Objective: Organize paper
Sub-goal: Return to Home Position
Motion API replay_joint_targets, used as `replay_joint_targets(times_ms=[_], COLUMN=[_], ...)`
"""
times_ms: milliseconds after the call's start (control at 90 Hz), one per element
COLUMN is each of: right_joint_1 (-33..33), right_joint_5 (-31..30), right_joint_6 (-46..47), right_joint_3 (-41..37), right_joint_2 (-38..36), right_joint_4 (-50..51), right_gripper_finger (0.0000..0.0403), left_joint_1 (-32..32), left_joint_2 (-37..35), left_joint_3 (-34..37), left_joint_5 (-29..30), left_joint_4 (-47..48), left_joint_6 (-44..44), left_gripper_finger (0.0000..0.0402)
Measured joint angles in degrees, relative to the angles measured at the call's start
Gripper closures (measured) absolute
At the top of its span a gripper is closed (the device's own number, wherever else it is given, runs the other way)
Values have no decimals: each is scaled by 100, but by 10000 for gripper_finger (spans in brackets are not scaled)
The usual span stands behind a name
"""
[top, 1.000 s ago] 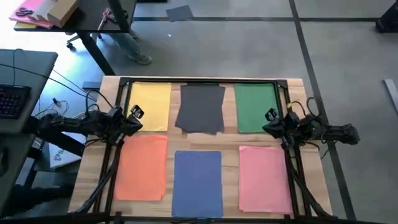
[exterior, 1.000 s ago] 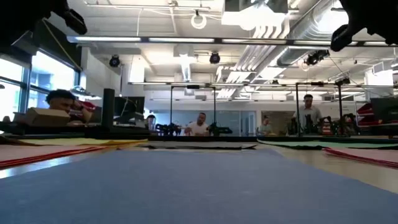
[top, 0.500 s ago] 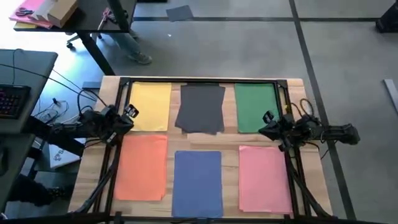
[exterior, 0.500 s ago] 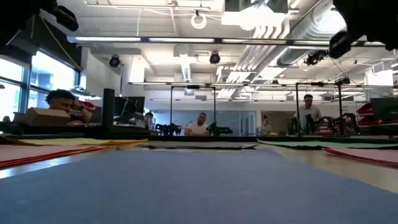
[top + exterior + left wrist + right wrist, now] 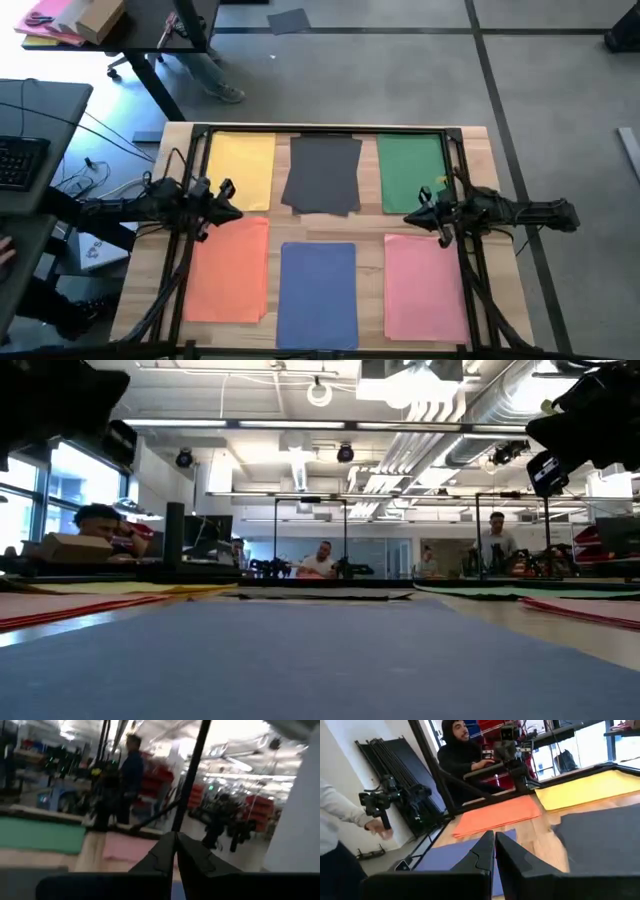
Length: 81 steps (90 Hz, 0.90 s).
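Here, viewed from above, I read the table (image 5: 500, 150) as a clock face.
- Paper: six flat, separate piles. The yellow stack (image 5: 243, 170) lies at 11, the dark grey stack (image 5: 322, 172) at 12, the green stack (image 5: 410, 170) at 1, the pink stack (image 5: 425, 285) at 5, the blue stack (image 5: 318, 290) at 6 and the orange stack (image 5: 228, 268) at 7.
- Left gripper (image 5: 232, 207): at 9, raised where yellow meets orange, fingers pressed together and empty.
- Right gripper (image 5: 411, 219): at 3, raised between green and pink, fingers almost touching and empty.
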<state>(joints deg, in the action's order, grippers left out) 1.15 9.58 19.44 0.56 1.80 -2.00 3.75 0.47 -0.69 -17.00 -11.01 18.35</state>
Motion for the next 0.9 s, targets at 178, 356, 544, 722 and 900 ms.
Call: replay_joint_targets(times_ms=[178, 356, 544, 722, 900], right_joint_1=[0, 0, 0, 0, 0], right_joint_5=[0, 2, 8, 9, 11], right_joint_6=[0, 0, 0, 0, 0], right_joint_3=[2, 4, 8, 9, 11], right_joint_2=[0, 0, 0, 0, 0], right_joint_4=[4, 9, 13, 15, 17], right_gripper_finger=[402, 402, 402, 402, 402], left_joint_1=[0, 0, 0, 0, -2], left_joint_2=[0, 0, 0, 0, 0], left_joint_3=[0, 0, 0, 0, 0], left_joint_5=[4, 5, 5, 5, 5], left_joint_4=[408, 465, 473, 477, 477], left_joint_6=[0, 2, 0, 2, 2], left_gripper_finger=[394, 394, 394, 394, 394])
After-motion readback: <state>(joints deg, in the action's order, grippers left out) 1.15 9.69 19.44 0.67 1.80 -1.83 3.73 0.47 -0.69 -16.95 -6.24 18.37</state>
